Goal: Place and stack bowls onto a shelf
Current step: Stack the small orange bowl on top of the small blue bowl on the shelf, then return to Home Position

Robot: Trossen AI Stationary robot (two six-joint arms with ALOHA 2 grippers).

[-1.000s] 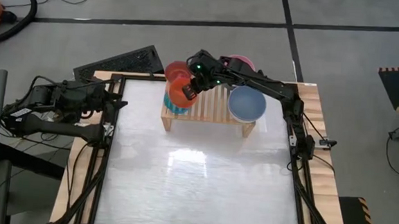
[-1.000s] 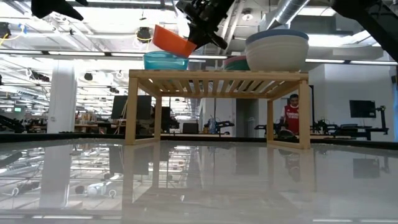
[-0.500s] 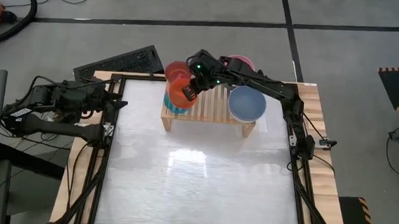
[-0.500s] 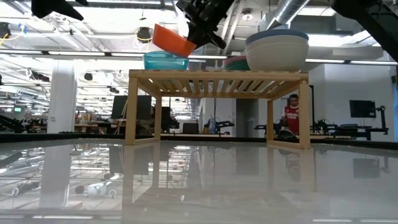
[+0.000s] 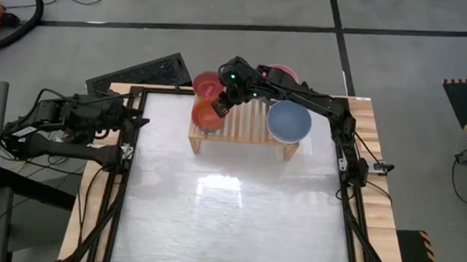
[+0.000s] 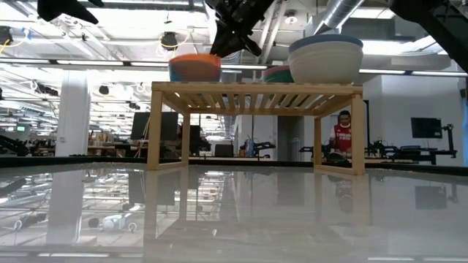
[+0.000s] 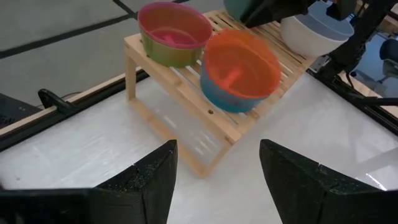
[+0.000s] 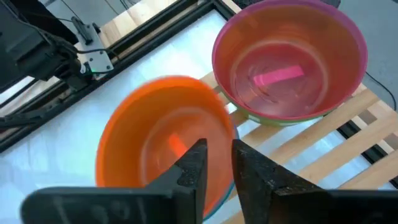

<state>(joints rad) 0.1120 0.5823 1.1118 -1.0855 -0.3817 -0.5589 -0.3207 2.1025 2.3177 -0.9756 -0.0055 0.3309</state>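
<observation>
**Bowls: orange one just stacked, shelf nearly filled**

Orange round plastic bowl (image 5: pixel 208 114) sits nested on cyan bowl (image 7: pixel 219 99) at light-wood slatted shelf's (image 5: pixel 246 130) left end. Right gripper (image 5: pixel 222 103) above its rim, fingers slightly parted, holding nothing. Left gripper (image 7: pixel 214 177) parked off worktop's left edge, open. No loose bowls visible.

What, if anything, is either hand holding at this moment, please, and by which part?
Nothing is held. The right hand has opened off the orange bowl, now nested in the cyan bowl; the left hand is open.
</observation>
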